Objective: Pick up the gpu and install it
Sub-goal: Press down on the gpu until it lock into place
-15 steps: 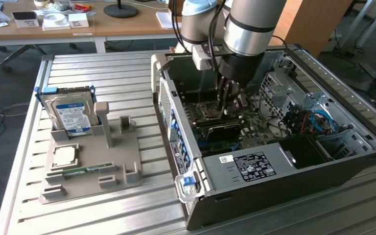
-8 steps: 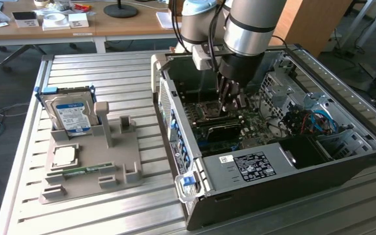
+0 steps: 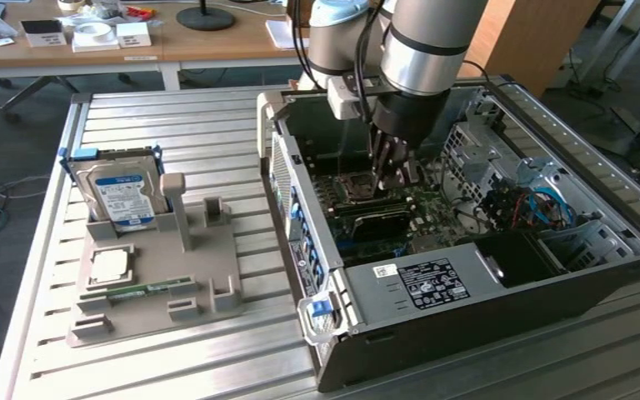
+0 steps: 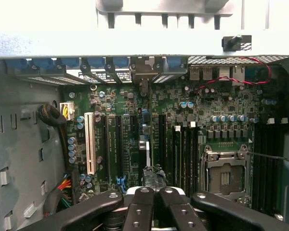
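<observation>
My gripper [image 3: 392, 185] hangs straight down inside the open computer case [image 3: 465, 275], over the motherboard. In the wrist view its black fingers [image 4: 139, 211] are pressed together, so the gripper [image 4: 154, 192] is shut. The gpu [image 3: 378, 218] shows as a dark card standing among the expansion slots directly under the fingertips. In the wrist view I see it edge-on as a thin pale strip [image 4: 143, 147] running away from the tips. Whether the tips touch its top edge I cannot tell.
On the exterior view's left, a grey holder tray [image 3: 153, 308] carries a blue-labelled hard drive [image 3: 120, 196], a square chip [image 3: 109, 267] and a memory stick [image 3: 142, 290]. Case walls, the drive cage [image 3: 487, 158] and cables [image 3: 537, 208] crowd the gripper. A processor socket [image 4: 224, 175] lies beside the slots.
</observation>
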Motion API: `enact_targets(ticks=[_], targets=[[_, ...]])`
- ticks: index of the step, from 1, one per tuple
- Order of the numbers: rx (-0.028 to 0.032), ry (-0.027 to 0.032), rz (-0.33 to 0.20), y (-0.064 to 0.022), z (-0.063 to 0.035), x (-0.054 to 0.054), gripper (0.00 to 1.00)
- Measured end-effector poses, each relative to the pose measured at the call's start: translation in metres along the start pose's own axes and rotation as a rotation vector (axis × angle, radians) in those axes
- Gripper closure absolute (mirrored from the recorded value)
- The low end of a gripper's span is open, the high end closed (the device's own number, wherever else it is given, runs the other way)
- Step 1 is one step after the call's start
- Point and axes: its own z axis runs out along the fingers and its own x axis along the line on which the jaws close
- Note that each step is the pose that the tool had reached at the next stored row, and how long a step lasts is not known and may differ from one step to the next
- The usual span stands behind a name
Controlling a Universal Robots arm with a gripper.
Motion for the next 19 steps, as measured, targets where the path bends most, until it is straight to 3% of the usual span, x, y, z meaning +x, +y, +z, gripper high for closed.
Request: enact_targets(ticks=[19], targets=[[0.0, 0.0, 0.0, -0.0016, 0.0029, 0.0001, 0.89]])
